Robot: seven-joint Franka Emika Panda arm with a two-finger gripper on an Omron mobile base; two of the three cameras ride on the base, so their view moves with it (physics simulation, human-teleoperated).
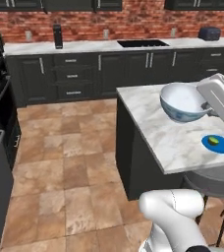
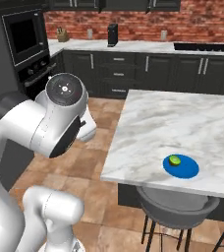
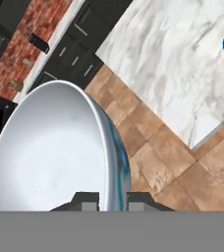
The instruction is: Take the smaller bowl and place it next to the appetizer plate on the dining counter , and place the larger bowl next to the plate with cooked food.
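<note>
The smaller bowl (image 1: 182, 102) is in the air, tilted, above the floor beside the marble tabletop (image 1: 158, 128) of the island. The hand (image 3: 113, 201) is closed on its rim, one finger inside and one outside. The blue appetizer plate (image 1: 217, 143) with a green food piece (image 1: 213, 141) lies on the tabletop near its front edge, to the right of the bowl and apart from it.

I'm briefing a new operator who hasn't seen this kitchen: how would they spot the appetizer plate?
Find the marble-topped dining counter in the middle of the kitchen. Near its edge above the grey stool lies the appetizer plate: flat, round, bright blue, bearing one small green item, unlike the white bowl the gripper holds.
</note>
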